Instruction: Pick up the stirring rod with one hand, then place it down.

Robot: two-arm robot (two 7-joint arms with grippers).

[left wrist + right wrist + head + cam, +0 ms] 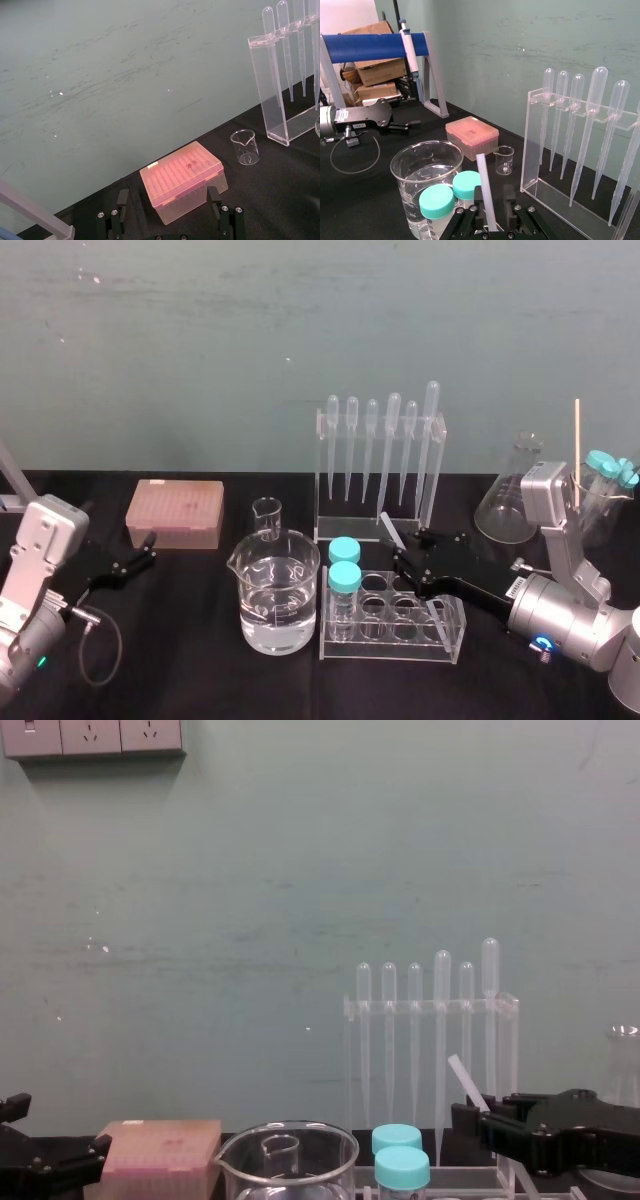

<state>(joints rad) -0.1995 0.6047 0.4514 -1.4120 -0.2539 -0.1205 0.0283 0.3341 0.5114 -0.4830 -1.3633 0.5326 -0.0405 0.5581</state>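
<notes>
Above the tube rack (400, 645), we log the right gripper (405, 552) closing around the stirring rod (485, 187) near the middle (light, stiff, slick, probably brittle); left gripper (140, 555) parked open at left.

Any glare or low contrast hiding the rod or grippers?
Head view: the black right gripper and the idle black left gripper at far left merge with the black table; highlights glint on the large water-filled glass beaker. Chest view: the thin translucent-white stirring rod is faint against the pale green wall. Right wrist view: it stands out, between the fingers of the right gripper.
</notes>
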